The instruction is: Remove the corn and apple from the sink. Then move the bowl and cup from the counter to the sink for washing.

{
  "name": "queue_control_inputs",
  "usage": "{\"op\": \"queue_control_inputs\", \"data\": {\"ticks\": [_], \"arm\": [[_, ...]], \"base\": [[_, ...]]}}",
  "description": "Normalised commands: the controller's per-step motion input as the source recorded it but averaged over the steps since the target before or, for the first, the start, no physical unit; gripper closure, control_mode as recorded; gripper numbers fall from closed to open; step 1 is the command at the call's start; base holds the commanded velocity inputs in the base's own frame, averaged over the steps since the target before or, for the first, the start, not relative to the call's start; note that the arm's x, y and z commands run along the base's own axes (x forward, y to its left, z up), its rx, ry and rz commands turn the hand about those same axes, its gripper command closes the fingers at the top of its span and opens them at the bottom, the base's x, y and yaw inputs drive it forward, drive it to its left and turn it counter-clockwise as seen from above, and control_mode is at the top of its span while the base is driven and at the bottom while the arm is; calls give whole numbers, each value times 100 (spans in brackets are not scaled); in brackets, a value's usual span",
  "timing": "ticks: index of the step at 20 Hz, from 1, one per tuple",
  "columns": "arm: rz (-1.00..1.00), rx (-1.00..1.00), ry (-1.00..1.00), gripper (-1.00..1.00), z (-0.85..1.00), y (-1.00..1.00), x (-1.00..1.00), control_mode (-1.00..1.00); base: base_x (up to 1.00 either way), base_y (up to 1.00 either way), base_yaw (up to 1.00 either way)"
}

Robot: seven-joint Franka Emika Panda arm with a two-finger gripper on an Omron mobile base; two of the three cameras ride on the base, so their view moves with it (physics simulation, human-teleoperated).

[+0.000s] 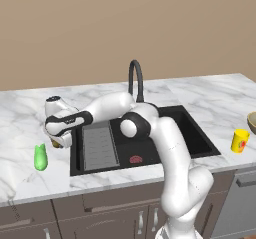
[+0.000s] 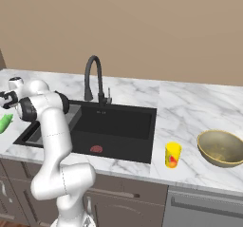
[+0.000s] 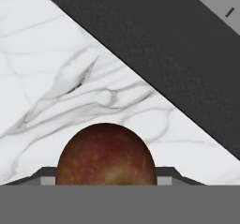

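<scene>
Apple between my fingers, over the counter left of the sink

Counter (image 1: 30, 118): marble, under my hand. Sink (image 1: 190, 133): its black rim lies just beside. Corn (image 1: 40, 157): on the counter, near. Apple (image 3: 106, 156): round, no long axis, seated between my fingers (image 1: 56, 144), which grip it from both sides.

A glossy white rounded arm (image 1: 170, 148) with dark joint bands.

White marble counter (image 1: 30, 113): corn (image 1: 40, 157) left of sink (image 1: 192, 133); cup (image 1: 240, 140), bowl (image 2: 220, 147) right.
</scene>
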Motion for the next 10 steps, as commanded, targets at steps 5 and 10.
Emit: {"op": "queue_control_inputs", "data": {"ticks": [5, 10], "arm": [[-2, 0, 0, 100, -17, 0, 0, -100], [-2, 0, 0, 100, -17, 0, 0, -100]], "base": [[0, 0, 0], [0, 0, 0]]}}
